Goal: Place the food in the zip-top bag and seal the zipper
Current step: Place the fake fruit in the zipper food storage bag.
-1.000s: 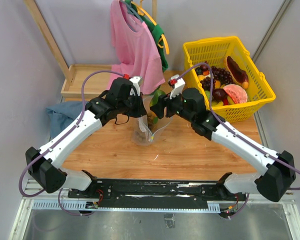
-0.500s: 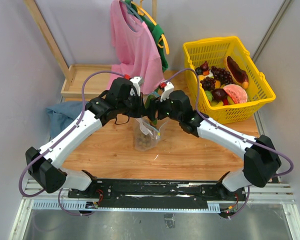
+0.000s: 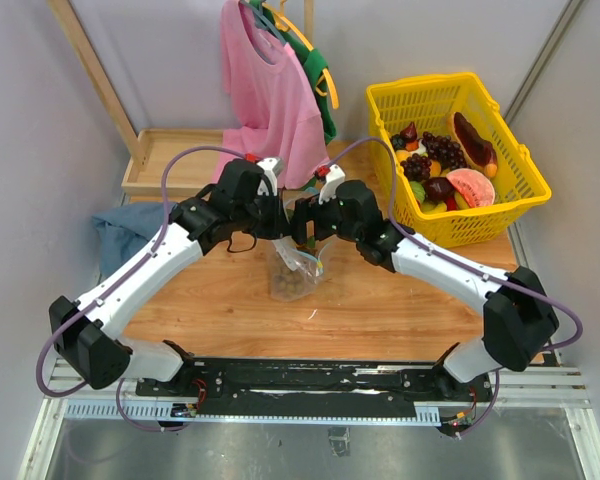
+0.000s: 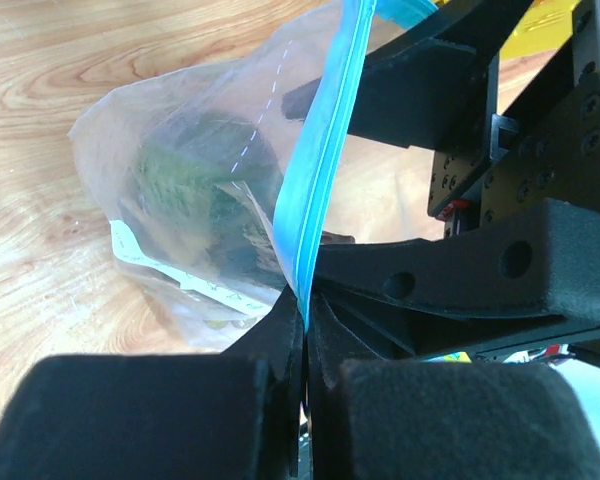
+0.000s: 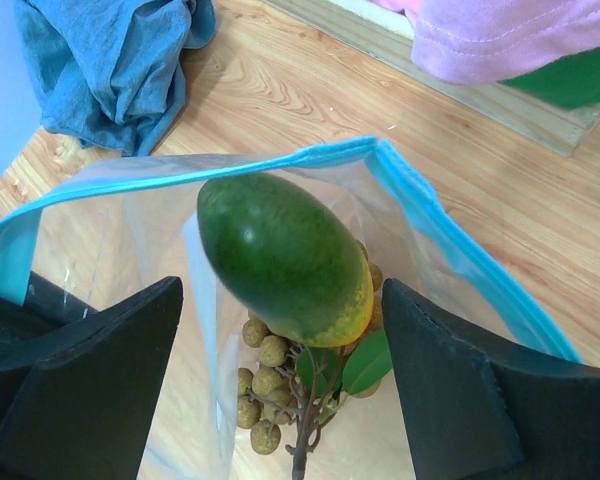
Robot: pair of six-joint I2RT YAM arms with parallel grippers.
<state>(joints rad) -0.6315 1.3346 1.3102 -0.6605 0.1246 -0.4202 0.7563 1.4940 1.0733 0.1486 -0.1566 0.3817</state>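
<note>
The clear zip-top bag (image 3: 292,268) hangs upright over the table, its mouth held wide. My left gripper (image 4: 307,312) is shut on the teal-blue zipper (image 4: 325,160) at one end of the mouth. Directly above the opening, my right gripper (image 5: 280,300) is open. A green mango with a yellow tip (image 5: 285,255) sits inside the bag, below the open fingers and the bag's rim (image 5: 430,215). A tan berry cluster (image 5: 265,390) with green leaves lies at the bottom of the bag. More food fills the yellow basket (image 3: 435,100).
The yellow mesh basket stands at the back right. A pink shirt (image 3: 265,90) hangs at the back centre above a wooden tray (image 3: 165,160). A blue cloth (image 3: 120,230) lies crumpled at the left. Both arms meet closely over the bag.
My right gripper moved down at the bag's mouth with the mango, then its jaws widened off the fruit. The left gripper kept its hold.
</note>
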